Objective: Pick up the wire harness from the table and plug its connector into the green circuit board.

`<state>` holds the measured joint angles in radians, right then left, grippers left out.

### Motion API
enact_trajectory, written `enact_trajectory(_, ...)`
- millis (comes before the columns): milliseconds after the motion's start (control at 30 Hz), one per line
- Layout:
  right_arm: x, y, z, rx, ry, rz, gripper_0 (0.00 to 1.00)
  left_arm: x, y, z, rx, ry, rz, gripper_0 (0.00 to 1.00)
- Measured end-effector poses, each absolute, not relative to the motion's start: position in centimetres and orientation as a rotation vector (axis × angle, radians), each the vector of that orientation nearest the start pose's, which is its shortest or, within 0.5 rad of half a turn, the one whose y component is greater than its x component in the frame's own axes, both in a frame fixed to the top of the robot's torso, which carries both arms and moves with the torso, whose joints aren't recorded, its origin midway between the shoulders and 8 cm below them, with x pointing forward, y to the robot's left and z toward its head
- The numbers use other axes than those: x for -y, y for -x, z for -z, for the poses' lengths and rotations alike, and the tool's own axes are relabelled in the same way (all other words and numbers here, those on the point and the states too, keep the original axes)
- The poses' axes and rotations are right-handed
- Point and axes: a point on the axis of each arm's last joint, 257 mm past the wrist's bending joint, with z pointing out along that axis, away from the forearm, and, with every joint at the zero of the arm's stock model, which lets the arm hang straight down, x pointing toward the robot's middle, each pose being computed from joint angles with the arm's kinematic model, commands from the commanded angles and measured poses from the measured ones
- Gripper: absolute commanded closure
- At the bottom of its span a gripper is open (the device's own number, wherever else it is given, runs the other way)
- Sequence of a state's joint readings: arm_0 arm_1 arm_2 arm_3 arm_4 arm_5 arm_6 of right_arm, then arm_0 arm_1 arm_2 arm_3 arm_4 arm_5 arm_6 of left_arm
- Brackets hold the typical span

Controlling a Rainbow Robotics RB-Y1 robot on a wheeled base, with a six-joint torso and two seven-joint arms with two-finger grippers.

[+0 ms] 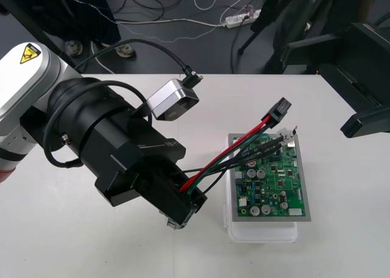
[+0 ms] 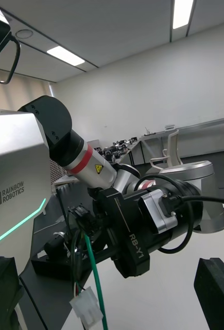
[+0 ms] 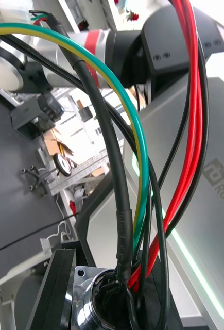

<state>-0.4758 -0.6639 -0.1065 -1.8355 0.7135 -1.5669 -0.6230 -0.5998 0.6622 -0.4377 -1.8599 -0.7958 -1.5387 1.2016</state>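
With the left gripper [image 1: 183,216] clamped on the harness [image 1: 231,155] socket [image 3: 99,304], the plug [image 1: 280,111] hung over the board [image 1: 274,189], needing alignment and lowering; the right gripper [image 1: 364,121] stood open.

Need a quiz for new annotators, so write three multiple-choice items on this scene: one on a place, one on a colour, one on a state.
1. Where is the black plug?
A. By the green board, at its far edge
B. In the right gripper
C. At the table's near left corner

2. Which wire colour does the harness show?
A. Blue
B. Orange
C. Red

3. How is the left gripper?
A. Open and empty
B. Shut on the harness's socket end
C. Resting on the board

Key: A, the plug sits off the board's far corner; C, red wires run to the plug; B, the metal socket sits between its fingers.
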Motion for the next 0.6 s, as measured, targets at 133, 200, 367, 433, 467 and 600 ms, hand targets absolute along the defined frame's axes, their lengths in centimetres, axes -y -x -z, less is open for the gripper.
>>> enact_trajectory(133,9.4,-26.3,-7.2,-0.901,1.439,-1.424,0.00,-0.5,-20.1,3.3,-1.694,-1.553,2.041,1.00)
enact_trajectory(200,9.2,-26.1,-7.4,-0.886,1.438,-1.431,0.00,-0.5,-20.3,3.3,-1.697,-1.543,2.046,1.00)
enact_trajectory(367,8.3,-25.7,-8.0,-0.832,1.435,-1.448,0.00,-0.5,-20.5,3.4,-1.702,-1.536,2.048,1.00)
enact_trajectory(433,7.9,-25.8,-8.0,-0.823,1.436,-1.442,0.00,-0.5,-20.5,3.4,-1.702,-1.535,2.048,1.00)
enact_trajectory(467,7.7,-25.9,-7.9,-0.823,1.437,-1.436,0.00,-0.5,-20.5,3.4,-1.702,-1.535,2.048,1.00)
enact_trajectory(600,7.2,-26.3,-7.7,-0.829,1.440,-1.419,0.00,-0.5,-20.5,3.3,-1.700,-1.534,2.051,1.00)
